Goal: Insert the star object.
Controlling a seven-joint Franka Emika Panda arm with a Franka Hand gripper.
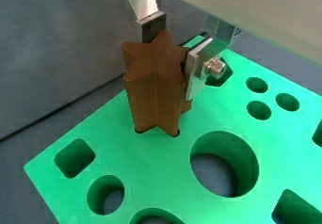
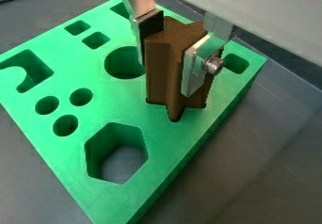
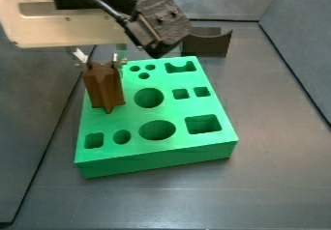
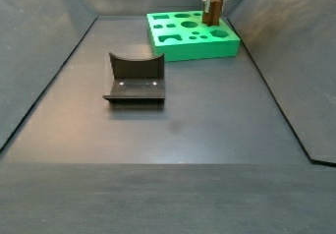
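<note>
The star object [image 1: 153, 87] stands upright on the block [image 1: 113, 143], its lower end in a hole near one edge. The gripper [image 1: 176, 47] is above the block, one finger [image 2: 201, 60] at each side of the peg. The curved block [image 4: 134, 79] lies on the floor, well apart from the block

Green block [image 3: 155, 128] sits flat on the dark grey surface [image 4: 171, 149], up by the far edge in a side view, close to the right-hand wall. Its top is full of cut-outs: a hexagonal hole [image 2: 120, 157], a cluster of three small round holes [image 2: 63, 104], a big round hole [image 2: 126, 63], a small square hole [image 2: 79, 27] and an arch-shaped notch [image 2: 19, 74] at one edge. Dark grey curved block [image 4: 136, 79] stands well apart from the green one, nearer the middle of the surface, its hollow side open.
</note>
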